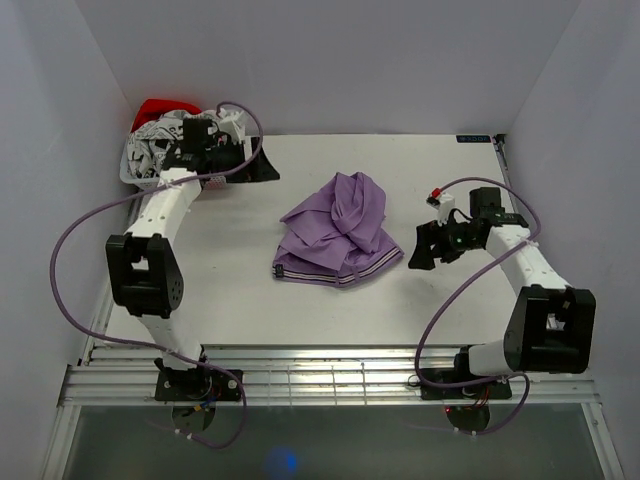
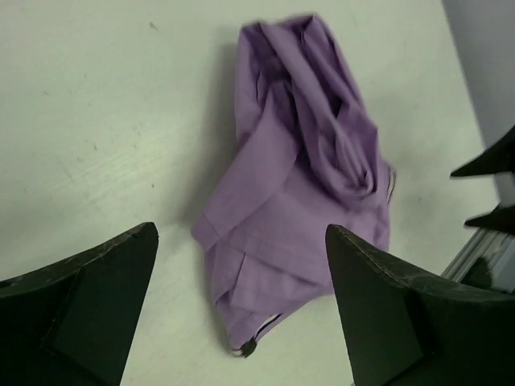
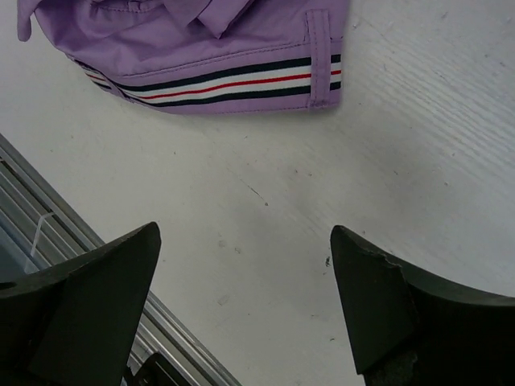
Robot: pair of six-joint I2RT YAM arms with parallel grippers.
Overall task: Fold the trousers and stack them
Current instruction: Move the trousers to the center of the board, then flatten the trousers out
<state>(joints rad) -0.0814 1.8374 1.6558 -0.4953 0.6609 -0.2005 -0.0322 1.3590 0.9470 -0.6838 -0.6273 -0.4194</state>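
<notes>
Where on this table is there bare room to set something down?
Bare table lies between the trousers and the left arm, along the near edge below the waistband, and in the far right corner. Crowded: the far left corner, with the clothes pile and left gripper; the right gripper flanks the trousers' right.

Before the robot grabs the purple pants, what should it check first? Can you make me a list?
1. Is the left gripper open and empty? ok.
2. Is the right gripper open and empty? ok.
3. Are the trousers spread flat for folding? not ok, they lie crumpled in a heap.
4. Is the striped waistband in view? ok, it is at the near edge of the heap.
5. Which way does the cloth unroll? cannot tell, the folds hide it.
6. Are the trousers fully on the table? ok.
</notes>
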